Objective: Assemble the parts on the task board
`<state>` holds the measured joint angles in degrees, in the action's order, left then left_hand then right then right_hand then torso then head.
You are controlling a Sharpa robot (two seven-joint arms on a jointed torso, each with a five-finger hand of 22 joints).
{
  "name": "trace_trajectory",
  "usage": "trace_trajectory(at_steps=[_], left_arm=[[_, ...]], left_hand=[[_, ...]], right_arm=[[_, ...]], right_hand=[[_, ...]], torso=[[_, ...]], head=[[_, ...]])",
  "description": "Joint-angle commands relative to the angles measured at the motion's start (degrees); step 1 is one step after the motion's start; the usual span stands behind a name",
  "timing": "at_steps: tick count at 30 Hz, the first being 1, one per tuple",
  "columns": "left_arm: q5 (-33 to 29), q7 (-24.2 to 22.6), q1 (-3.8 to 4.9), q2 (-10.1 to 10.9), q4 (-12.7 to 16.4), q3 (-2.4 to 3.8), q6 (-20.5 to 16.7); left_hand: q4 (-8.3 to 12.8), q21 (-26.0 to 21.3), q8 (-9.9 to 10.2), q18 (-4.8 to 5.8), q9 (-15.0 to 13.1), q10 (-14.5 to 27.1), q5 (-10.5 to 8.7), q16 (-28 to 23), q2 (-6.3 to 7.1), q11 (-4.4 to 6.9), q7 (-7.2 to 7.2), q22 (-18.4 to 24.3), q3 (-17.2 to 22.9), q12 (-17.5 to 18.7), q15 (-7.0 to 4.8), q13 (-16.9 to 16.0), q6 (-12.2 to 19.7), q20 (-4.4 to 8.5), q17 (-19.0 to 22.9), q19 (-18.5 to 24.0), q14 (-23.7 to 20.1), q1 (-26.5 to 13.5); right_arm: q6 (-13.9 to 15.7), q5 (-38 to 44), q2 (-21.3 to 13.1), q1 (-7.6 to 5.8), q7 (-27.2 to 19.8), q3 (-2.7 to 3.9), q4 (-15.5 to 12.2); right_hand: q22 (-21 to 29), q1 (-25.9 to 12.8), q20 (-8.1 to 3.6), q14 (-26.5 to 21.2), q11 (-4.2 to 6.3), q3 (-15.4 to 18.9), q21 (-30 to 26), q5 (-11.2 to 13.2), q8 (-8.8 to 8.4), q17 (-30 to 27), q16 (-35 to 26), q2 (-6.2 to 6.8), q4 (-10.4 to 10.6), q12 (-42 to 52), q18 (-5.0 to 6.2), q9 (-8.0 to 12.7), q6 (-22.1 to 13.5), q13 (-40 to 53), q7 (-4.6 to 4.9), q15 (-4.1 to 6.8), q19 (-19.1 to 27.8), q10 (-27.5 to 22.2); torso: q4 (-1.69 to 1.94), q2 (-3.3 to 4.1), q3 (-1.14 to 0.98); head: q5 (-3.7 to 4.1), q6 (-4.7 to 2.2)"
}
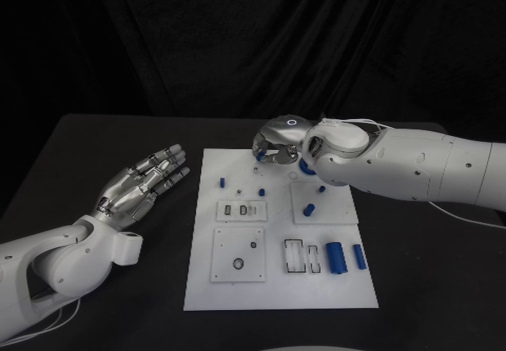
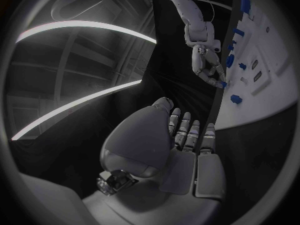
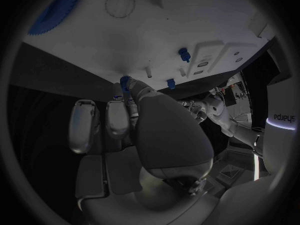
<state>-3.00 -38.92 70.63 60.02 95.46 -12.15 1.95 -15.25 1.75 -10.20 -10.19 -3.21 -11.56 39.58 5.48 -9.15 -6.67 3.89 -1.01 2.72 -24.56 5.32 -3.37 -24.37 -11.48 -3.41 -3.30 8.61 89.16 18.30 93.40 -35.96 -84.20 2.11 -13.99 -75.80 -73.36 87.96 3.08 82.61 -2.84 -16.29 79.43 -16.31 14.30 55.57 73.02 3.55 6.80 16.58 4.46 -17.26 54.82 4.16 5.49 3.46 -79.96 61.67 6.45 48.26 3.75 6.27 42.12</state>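
The right hand (image 1: 283, 142) pinched a small blue part (image 1: 259, 154) over the task board (image 1: 279, 292) at its 12 o'clock edge, the left hand (image 1: 142, 183) hovered open at 9 o'clock; so slight a pinch risked dropping the part.
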Motion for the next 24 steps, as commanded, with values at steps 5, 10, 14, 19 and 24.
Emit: trace_trajectory(at_steps=[5, 10, 14, 19, 24], left_arm=[[-0.1, -3.2, 0.1, -0.2, -0.2, 0.04, 0.6], [-0.1, -3.1, 0.1, -0.2, -0.4, 0.03, 0.6], [-0.1, -3.0, 0.1, -0.2, -0.4, 0.03, 0.6], [-0.1, -2.9, 0.1, -0.2, -0.5, 0.03, 0.6], [-0.1, -2.8, 0.1, -0.1, -0.5, 0.03, 0.6]], left_hand=[[0.1, -0.2, 0.1, 0.12, 0.0, 0.5, -0.3, 0.2, 0.09, -0.1, 0.11, 0.1, 0.3, 0.4, 0.32, 0.1, 0.4, -0.12, -0.1, 0.3, 0.2, -0.3], [0.1, -0.2, 0.1, 0.15, 0.0, 0.6, -0.32, 0.2, 0.04, -0.14, 0.13, 0.0, 0.4, 0.5, 0.38, 0.1, 0.5, -0.17, -0.1, 0.3, 0.2, -0.3], [0.1, -0.2, 0.1, 0.15, 0.0, 0.6, -0.32, 0.2, 0.04, -0.14, 0.13, 0.0, 0.4, 0.5, 0.38, 0.1, 0.5, -0.17, -0.1, 0.3, 0.2, -0.3], [0.1, -0.2, 0.2, 0.16, 0.0, 0.6, -0.34, 0.2, 0.02, -0.16, 0.16, 0.1, 0.5, 0.6, 0.41, 0.1, 0.6, -0.19, -0.1, 0.3, 0.1, -0.3], [0.1, -0.3, 0.2, 0.17, 0.0, 0.7, -0.36, 0.2, 0.02, -0.17, 0.17, 0.1, 0.5, 0.6, 0.43, 0.1, 0.6, -0.21, -0.1, 0.4, 0.1, -0.3]], right_arm=[[-0.7, 0.5, 0.2, 0.5, 0.3, -0.12, 0.3], [-0.7, 0.5, 0.4, 0.54, 0.5, -0.12, 0.5], [-1.4, 0.5, 0.5, 0.56, 1.5, -0.12, 0.6], [-2.3, 0.5, 0.7, 0.56, 3.1, -0.12, 0.8], [0.1, 0.5, 0.2, 0.53, 2.7, -0.11, 0.8]], right_hand=[[0.0, -0.6, 0.25, -0.2, 0.18, 0.0, 0.1, 0.6, -0.46, -0.2, 0.0, 0.23, 0.5, -0.4, -0.36, -0.2, 0.0, 0.0, -0.01, -0.45, 0.0, 0.6], [0.3, -0.8, 0.28, -0.4, 0.16, 0.0, -0.1, 1.0, -0.92, -0.5, -0.2, 0.28, 0.6, -0.9, -0.28, -0.2, -0.6, 0.0, -0.12, -0.46, 0.3, 0.4], [0.9, -1.1, 0.52, -0.9, -0.44, -0.5, -0.7, 1.4, -2.76, -1.4, -0.9, 0.72, 0.9, -3.1, -0.13, 0.2, -3.0, -0.3, -0.75, -0.83, 0.9, -2.3], [4.7, -2.2, 1.7, -4.1, -1.75, 0.5, -4.2, 3.9, -9.77, -6.4, -4.4, 2.23, 1.1, -8.9, 0.84, 3.1, -13.9, -0.1, -4.69, -2.04, 4.2, -14.3], [5.7, -2.6, 1.99, -5.6, -1.69, 2.1, -5.5, 4.4, -10.85, -7.7, -5.3, 1.88, 0.5, -9.2, 1.16, 4.8, -18.6, 0.2, -6.25, -2.23, 5.5, -18.1]], torso=[[-0.03, -0.02, -0.01], [0.04, 0.01, -0.05], [0.05, 0.02, -0.02], [-0.02, 0.0, 0.01], [0.0, 0.0, -0.02]], head=[[-0.1, 0.18], [0.02, 0.17], [0.08, 0.09], [0.08, -0.06], [0.04, -0.13]])
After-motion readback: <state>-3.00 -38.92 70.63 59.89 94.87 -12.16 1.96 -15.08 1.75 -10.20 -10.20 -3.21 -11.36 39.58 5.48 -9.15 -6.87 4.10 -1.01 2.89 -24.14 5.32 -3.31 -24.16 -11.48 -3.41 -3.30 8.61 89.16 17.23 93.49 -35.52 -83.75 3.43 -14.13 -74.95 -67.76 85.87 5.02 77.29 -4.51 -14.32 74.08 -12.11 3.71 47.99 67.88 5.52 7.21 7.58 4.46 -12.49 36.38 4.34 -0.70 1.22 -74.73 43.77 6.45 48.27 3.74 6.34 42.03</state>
